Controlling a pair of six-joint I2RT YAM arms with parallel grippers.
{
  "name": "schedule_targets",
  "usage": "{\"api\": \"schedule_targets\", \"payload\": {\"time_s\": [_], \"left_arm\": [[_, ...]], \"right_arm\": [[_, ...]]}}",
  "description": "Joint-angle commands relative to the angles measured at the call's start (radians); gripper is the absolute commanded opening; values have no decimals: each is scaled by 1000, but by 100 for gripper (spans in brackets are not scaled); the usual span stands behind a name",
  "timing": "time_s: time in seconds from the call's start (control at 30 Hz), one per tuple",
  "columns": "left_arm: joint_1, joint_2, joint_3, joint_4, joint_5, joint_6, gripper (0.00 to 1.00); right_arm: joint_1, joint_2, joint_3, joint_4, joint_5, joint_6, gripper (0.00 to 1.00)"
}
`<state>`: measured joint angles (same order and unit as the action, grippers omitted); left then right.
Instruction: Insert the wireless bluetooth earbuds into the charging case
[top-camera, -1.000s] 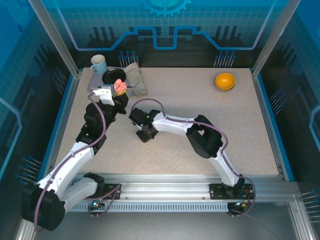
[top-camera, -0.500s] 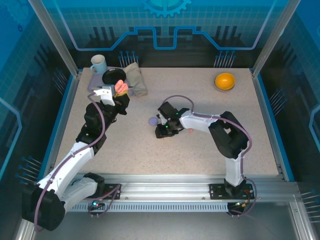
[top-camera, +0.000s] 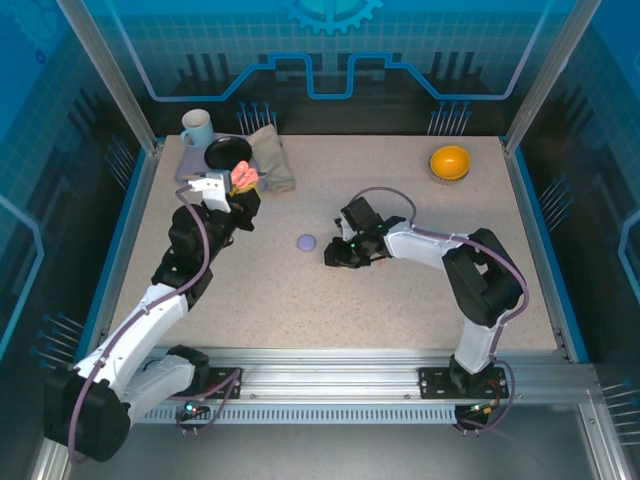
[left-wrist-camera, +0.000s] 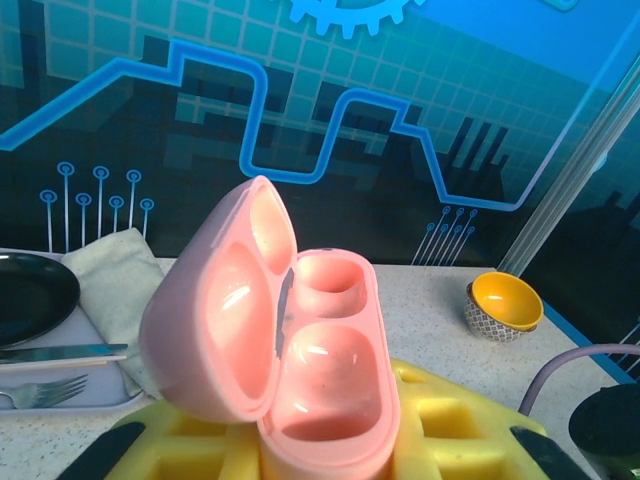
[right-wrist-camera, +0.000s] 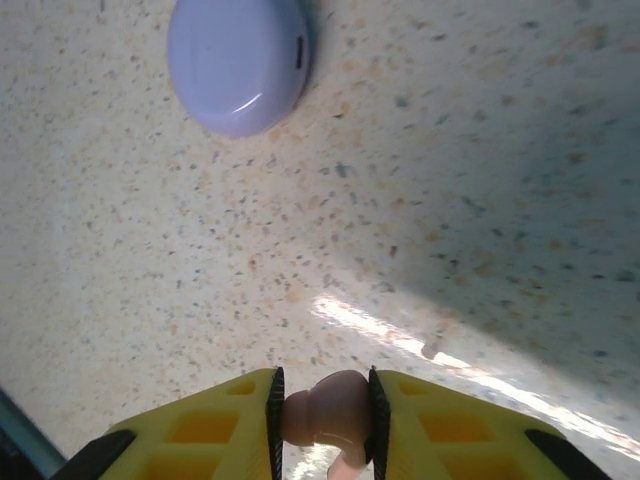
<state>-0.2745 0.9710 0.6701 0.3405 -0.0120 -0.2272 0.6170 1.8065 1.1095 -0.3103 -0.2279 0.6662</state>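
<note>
Pinching a pink bud, other claw holding the case open

Right claw (right-wrist-camera: 324, 398) is clamped on a salmon-pink earbud (right-wrist-camera: 322, 415), squeezed between the yellow pads (right-wrist-camera: 210, 435). It sits low over the speckled desk (right-wrist-camera: 450, 200); can't tell if it touches. A closed lilac case (right-wrist-camera: 238, 60) lies on the desk ahead of the claw, apart from it. In the top view it sits just left of the right claw.

Left claw (left-wrist-camera: 320, 455) is closed around a pink charging case (left-wrist-camera: 320, 360), raised at the desk's far-left side. Its lid (left-wrist-camera: 215, 320) is hinged open, with two wells facing the camera.

Beyond are an orange bowl (left-wrist-camera: 503, 303) far right, a black plate (left-wrist-camera: 30, 295), fork (left-wrist-camera: 40, 397), knife (left-wrist-camera: 60, 352), grey cloth (left-wrist-camera: 115, 270) and mug (top-camera: 197, 128).
</note>
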Motion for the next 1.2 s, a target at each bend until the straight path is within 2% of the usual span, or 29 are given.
{"api": "schedule_targets", "payload": {"time_s": [0.0, 0.33, 0.57, 0.77, 0.83, 0.93, 1.07, 1.17], "left_arm": [[11, -15, 11, 9, 21, -21, 0], [9, -1, 11, 29, 35, -46, 0], [9, 14, 4, 57, 47, -64, 0], [9, 28, -3, 94, 50, -82, 0], [9, 35, -3, 108, 53, -86, 0], [9, 43, -6, 126, 58, -94, 0], [9, 40, -8, 129, 59, -92, 0], [9, 25, -10, 119, 57, -88, 0]], "right_arm": [[27, -36, 10, -105, 158, 4, 30], [132, 8, 88, -400, 656, 15, 29], [226, 156, 225, -617, 898, 133, 27], [293, 293, 364, -793, 967, 268, 31], [319, 321, 412, -822, 949, 288, 36], [373, 349, 467, -829, 903, 291, 49], [455, 346, 529, -862, 900, 300, 55], [452, 286, 497, -868, 903, 311, 59]]}}
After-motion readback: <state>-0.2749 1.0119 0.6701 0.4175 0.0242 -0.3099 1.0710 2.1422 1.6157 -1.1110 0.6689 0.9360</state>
